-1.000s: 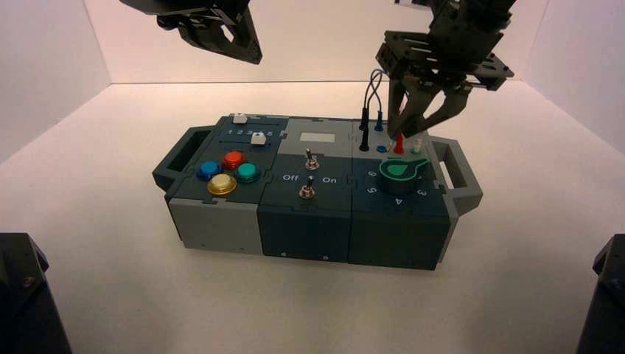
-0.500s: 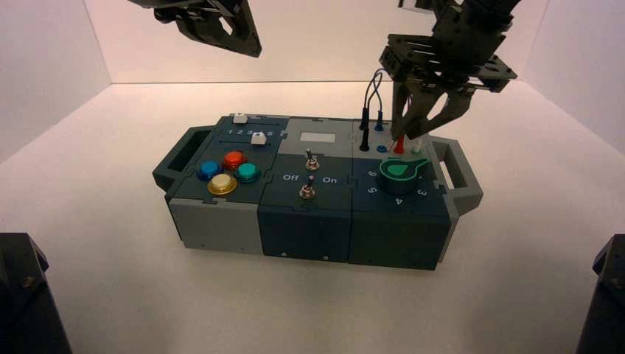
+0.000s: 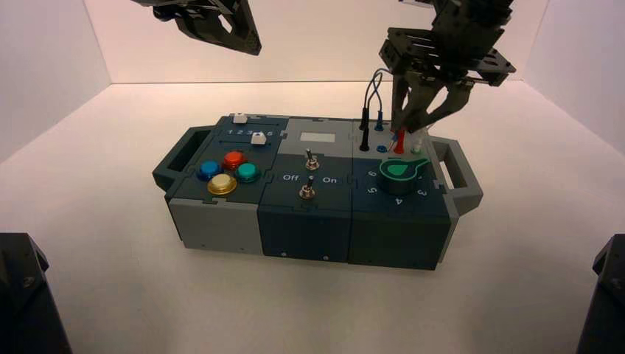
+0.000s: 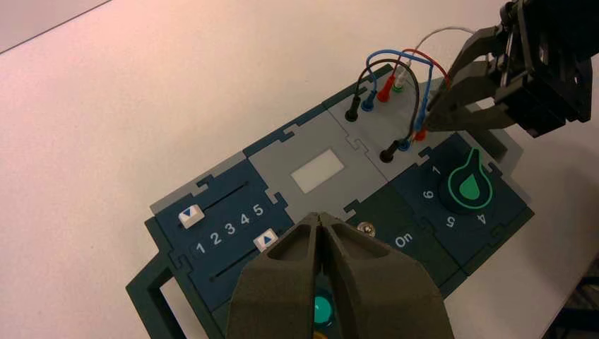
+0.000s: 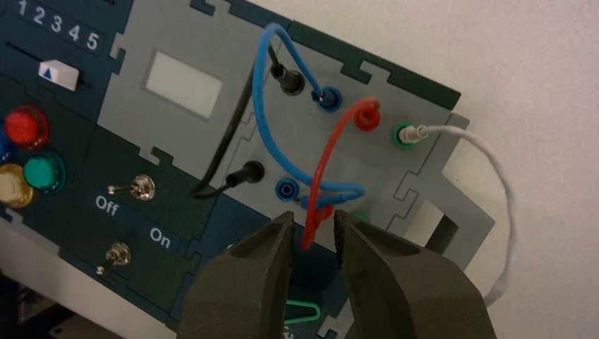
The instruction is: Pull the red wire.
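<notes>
The red wire (image 5: 323, 166) loops between two red plugs on the box's grey panel: a far plug (image 5: 366, 114) and a near plug (image 5: 323, 212). In the high view the near plug (image 3: 399, 141) stands upright behind the green knob (image 3: 400, 173). My right gripper (image 5: 313, 224) is down over this near plug, its fingers narrowly apart on either side of the wire without pinching it. It also shows in the high view (image 3: 411, 127) and in the left wrist view (image 4: 438, 99). My left gripper (image 4: 319, 217) is shut and empty, raised above the box's left half (image 3: 250, 46).
The box (image 3: 309, 221) stands mid-table. A blue wire (image 5: 263, 106) and a black wire (image 5: 226, 148) cross beside the red one, and a white wire (image 5: 494, 183) loops off the box edge. Toggle switches (image 3: 312, 160), coloured buttons (image 3: 234, 159) and sliders (image 4: 227, 229) lie to the left.
My right gripper's fingers have drawn closer together around the near red plug. The left arm has shifted slightly.
</notes>
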Motion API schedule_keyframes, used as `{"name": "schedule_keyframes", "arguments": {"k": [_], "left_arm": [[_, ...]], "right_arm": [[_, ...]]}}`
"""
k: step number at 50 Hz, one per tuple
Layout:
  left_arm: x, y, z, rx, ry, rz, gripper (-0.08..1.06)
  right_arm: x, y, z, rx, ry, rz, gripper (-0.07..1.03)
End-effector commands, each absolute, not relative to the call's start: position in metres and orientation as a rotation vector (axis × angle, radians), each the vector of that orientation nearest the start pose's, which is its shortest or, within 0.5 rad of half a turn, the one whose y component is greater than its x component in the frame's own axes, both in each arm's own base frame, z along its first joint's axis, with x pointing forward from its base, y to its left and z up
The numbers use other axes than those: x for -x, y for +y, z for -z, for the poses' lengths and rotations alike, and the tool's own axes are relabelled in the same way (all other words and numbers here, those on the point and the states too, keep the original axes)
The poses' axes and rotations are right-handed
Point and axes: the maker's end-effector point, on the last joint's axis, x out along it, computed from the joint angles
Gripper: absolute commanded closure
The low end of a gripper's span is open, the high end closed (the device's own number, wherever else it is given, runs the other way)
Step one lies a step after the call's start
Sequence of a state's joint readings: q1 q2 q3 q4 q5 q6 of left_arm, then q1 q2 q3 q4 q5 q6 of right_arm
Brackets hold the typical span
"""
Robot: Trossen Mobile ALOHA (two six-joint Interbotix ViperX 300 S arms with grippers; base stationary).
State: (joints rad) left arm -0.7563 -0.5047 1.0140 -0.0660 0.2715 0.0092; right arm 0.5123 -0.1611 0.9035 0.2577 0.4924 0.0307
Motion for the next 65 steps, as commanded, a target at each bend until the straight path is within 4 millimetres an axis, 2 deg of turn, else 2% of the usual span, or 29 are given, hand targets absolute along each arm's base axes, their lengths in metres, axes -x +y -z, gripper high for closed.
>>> {"name": "schedule_keyframes", "arguments": {"k": [1,13,21,32,45,65], "left_arm": [[-0.218,-0.211,-0.164,-0.222,0.721,0.720,1.00],[-0.218,-0.211,-0.165,-0.222,0.714,0.722,1.00],[-0.217,-0.211,-0.166,-0.221,0.711,0.722,1.00],[-0.217,-0.211,-0.166,-0.222,0.712,0.722,1.00],[-0.218,-0.211,-0.167,-0.221,0.711,0.722,1.00],[-0.218,-0.211,-0.167,-0.223,0.710,0.722,1.00]], "right_arm": [[-0.255,0.167,-0.074,0.008,1.251,-0.392,0.64],[-0.253,0.166,-0.069,0.011,1.270,-0.387,0.64],[-0.253,0.166,-0.069,0.011,1.270,-0.387,0.69],[-0.253,0.164,-0.068,0.040,1.267,-0.395,0.98],[-0.253,0.162,-0.072,0.074,1.272,-0.402,0.99],[-0.260,0.166,-0.097,0.070,1.218,-0.423,0.99]]}}
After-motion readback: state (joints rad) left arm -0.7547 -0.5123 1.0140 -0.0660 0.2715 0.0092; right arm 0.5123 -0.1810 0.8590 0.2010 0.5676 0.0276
